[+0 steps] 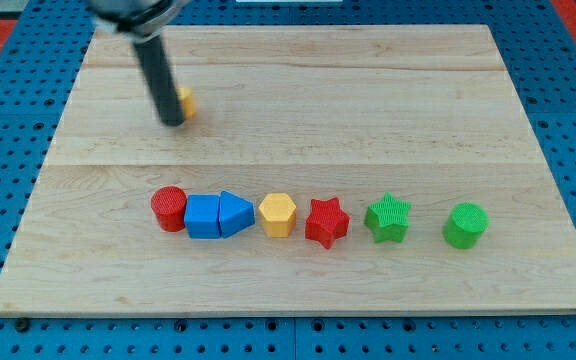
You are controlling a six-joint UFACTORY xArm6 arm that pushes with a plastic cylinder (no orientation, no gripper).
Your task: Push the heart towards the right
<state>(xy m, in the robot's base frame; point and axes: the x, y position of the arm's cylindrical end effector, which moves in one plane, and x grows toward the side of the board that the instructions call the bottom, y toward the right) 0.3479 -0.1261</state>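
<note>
Prob. lab: blue pegboard bench, wooden board.

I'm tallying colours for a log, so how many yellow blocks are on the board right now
2. A yellow hexagon block sits in the row, between the blue blocks and the red star. Another yellow block, shape unclear, is partly hidden behind my tip near the view's top left.
</note>
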